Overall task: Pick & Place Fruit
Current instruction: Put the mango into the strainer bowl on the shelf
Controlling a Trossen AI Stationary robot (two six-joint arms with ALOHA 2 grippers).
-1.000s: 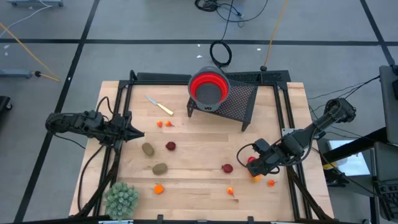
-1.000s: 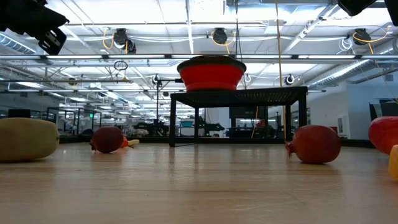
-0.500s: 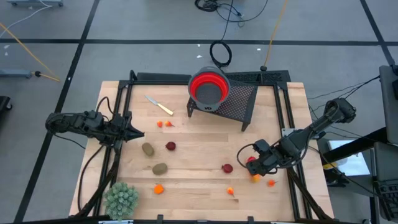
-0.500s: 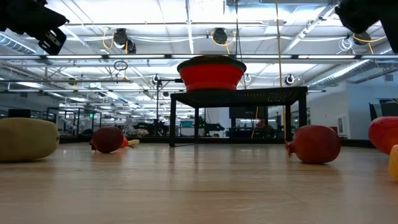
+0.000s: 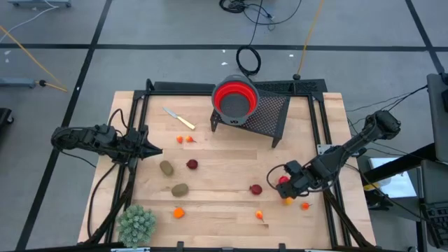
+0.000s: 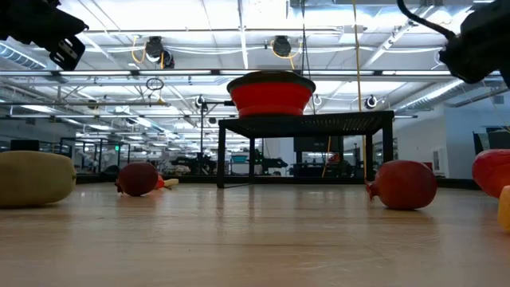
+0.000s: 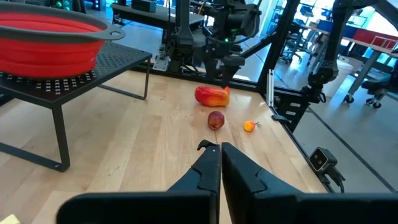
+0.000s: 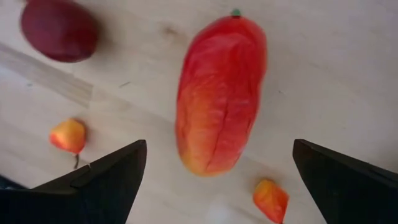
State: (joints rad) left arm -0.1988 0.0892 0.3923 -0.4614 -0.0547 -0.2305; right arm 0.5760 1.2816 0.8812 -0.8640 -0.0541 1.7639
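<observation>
A long red-orange fruit (image 8: 221,93) lies on its side on the wooden table (image 5: 224,157) near the right edge. My right gripper (image 8: 219,146) hangs open just above it, pointing steeply down, one finger on either side, touching nothing; the high view shows this gripper (image 5: 285,187) over the fruit (image 5: 283,180). A dark red round fruit (image 5: 256,189) lies to its left, another (image 5: 192,164) mid-table, next to two brown kiwis (image 5: 166,168) (image 5: 180,190). Tiny orange pieces (image 5: 305,206) (image 5: 260,215) lie nearby. My left gripper (image 5: 152,149) waits shut at the left, above the table.
A red bowl (image 5: 235,99) sits on a black mesh stand (image 5: 269,115) at the far middle. A yellow-handled knife (image 5: 178,117) lies left of it, a pale green spiky plant ball (image 5: 136,222) sits at the near left corner. A black frame (image 5: 318,126) rims the table.
My right gripper has come down toward the long red-orange fruit and stayed open; in the low view it has dropped into the upper right corner. No fruit has moved.
</observation>
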